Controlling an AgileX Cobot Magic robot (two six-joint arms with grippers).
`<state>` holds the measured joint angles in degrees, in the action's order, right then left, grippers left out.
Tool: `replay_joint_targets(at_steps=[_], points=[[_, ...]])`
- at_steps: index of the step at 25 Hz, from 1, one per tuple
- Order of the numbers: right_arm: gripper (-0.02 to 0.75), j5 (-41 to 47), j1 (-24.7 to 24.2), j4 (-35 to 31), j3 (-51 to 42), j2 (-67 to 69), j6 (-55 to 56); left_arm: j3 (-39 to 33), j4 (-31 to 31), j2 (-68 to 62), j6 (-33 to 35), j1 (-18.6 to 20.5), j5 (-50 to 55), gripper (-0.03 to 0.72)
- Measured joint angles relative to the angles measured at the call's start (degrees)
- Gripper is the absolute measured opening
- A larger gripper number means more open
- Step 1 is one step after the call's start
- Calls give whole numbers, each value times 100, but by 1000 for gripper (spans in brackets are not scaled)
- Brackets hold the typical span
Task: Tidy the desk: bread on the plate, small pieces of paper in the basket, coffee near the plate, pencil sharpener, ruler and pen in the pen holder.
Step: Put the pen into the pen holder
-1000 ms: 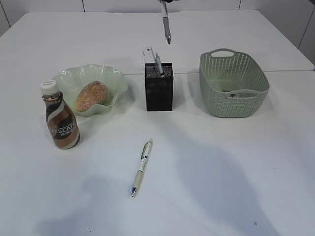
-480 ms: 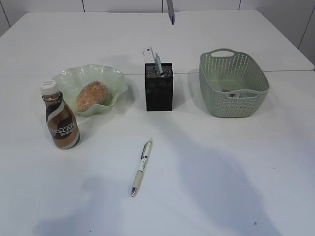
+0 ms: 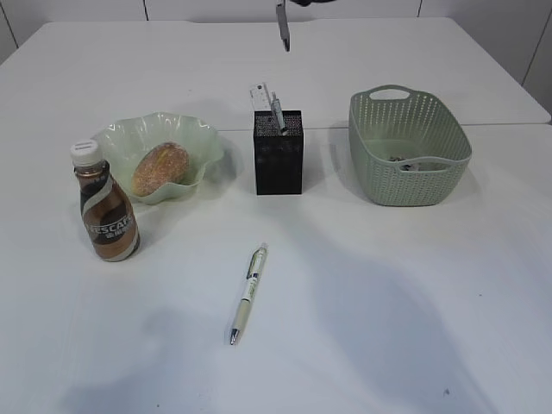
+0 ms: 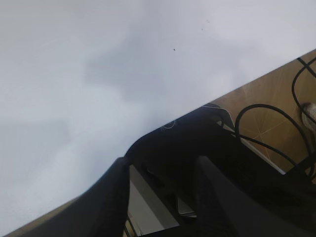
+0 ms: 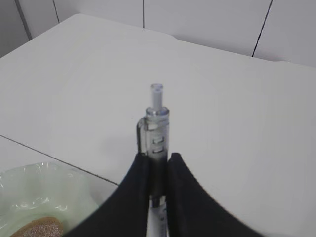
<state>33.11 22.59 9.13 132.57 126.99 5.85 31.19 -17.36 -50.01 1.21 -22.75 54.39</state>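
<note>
My right gripper (image 5: 154,163) is shut on a grey-clear pen (image 5: 154,129), which hangs upright at the top edge (image 3: 283,28), high behind the black pen holder (image 3: 279,157). The ruler (image 3: 260,93) and another pen (image 3: 277,112) stick out of the holder. A cream pen (image 3: 248,293) lies on the desk (image 3: 388,302) in front. The bread (image 3: 159,168) lies in the plate (image 3: 194,134), and the coffee (image 3: 105,209) stands by its front left. Small paper pieces (image 3: 410,161) lie in the basket (image 3: 407,185). My left gripper (image 4: 160,168) is open and empty. The pencil sharpener is out of view.
In the left wrist view the desk's edge (image 4: 207,101) runs across, with brown floor and black cables (image 4: 276,128) beyond it. A seam (image 3: 509,124) crosses the desk behind the basket. The plate's rim (image 5: 29,190) shows under the right gripper.
The pen in my right gripper has risen toward the top edge of the exterior view and shifted slightly left. Everything on the desk has stayed put.
</note>
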Motion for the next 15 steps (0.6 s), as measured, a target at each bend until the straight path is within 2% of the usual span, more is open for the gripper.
replay_joint_targets(at_steps=[1, 2, 9, 11, 13, 15], points=[[65, 0, 0, 0, 0, 0, 0, 0, 0, 0, 0, 0, 0, 302], [65, -384, 0, 0, -397, 0, 0, 0, 0, 0, 0, 0, 0, 302], [65, -704, 0, 0, -855, 13, -12, 0, 0, 0, 0, 0, 0, 295], [65, -1254, 0, 0, -1466, -195, -12, 0, 0, 0, 0, 0, 0, 294], [65, -1280, 0, 0, -1501, -215, -12, 0, 0, 0, 0, 0, 0, 293], [65, -1874, 0, 0, -2347, -702, -12, 0, 0, 0, 0, 0, 0, 293]])
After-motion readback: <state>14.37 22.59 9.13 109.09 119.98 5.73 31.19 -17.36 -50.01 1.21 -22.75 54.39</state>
